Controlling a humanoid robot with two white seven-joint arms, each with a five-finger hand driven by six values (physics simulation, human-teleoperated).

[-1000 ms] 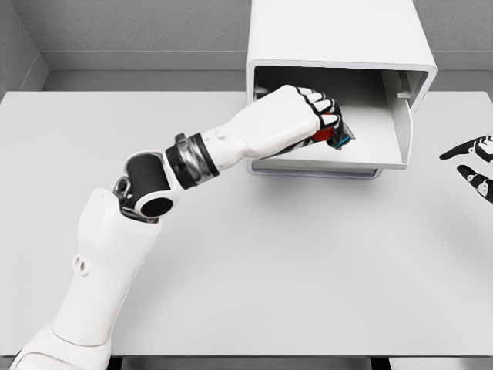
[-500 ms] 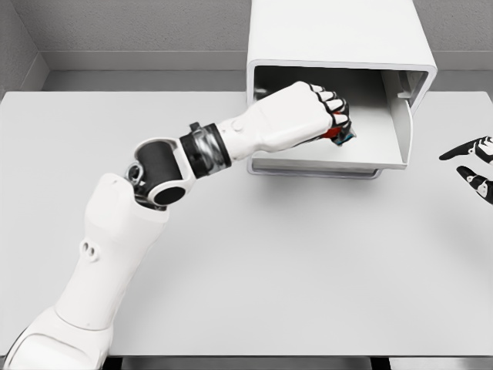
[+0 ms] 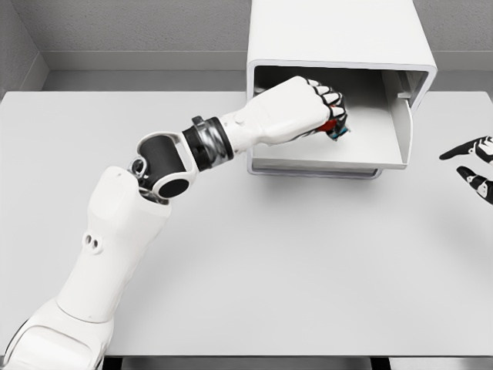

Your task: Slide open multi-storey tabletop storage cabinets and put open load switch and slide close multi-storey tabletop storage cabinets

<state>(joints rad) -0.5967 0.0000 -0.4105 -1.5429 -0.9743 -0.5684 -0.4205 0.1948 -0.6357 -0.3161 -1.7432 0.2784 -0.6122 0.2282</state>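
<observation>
The left hand (image 3: pixel 296 108) reaches into the open drawer (image 3: pixel 370 154) of the white storage cabinet (image 3: pixel 335 35) at the far side of the table (image 3: pixel 308 262). Its fingers are curled tight around the red load switch (image 3: pixel 337 128), which sits just inside the drawer. At the right edge, the right hand (image 3: pixel 471 163) hovers with fingers spread, holding nothing.

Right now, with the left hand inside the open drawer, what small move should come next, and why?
Probably lower the left hand a little and release. It is closed on the load switch over the pulled-out drawer of the cabinet, so the switch seems placed to drop in.
</observation>
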